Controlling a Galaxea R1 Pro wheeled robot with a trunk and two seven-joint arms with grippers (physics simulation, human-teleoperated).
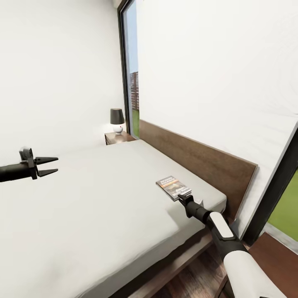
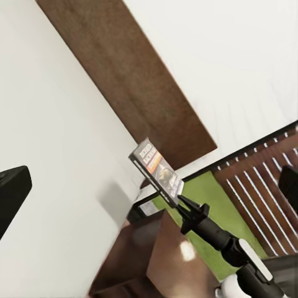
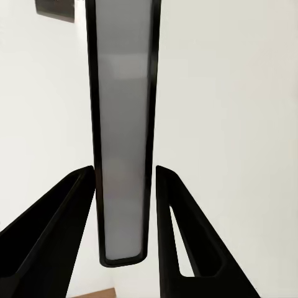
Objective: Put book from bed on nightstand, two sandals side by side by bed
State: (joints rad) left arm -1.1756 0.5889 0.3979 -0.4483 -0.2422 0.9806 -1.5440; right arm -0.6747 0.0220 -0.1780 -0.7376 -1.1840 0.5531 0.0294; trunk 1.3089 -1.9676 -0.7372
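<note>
My right gripper (image 1: 185,198) is at the book (image 1: 174,187), fingers either side of its near edge; in the right wrist view the two black fingers (image 3: 53,233) bracket the book's edge (image 3: 123,136), touching or just about touching, so I read it as pinching the book. In the left wrist view the book (image 2: 158,172) looks lifted or tilted off the mattress, right gripper (image 2: 181,203) at its lower corner. The book sits near the headboard (image 1: 198,157), at the end of the bed (image 1: 95,198) closest to the dark-framed window (image 1: 275,186) with grass beyond. My left gripper (image 1: 51,165) hangs in the air over the grey mattress, well apart from the book, fingers spread with nothing between them. Past the far end of the headboard is a dark-brown nightstand (image 1: 118,137) with a dark-shaded table lamp (image 1: 117,120) on it, beside another tall window (image 1: 130,70). Wood-plank floor (image 1: 194,277) shows beside the bed frame, under my right arm.
</note>
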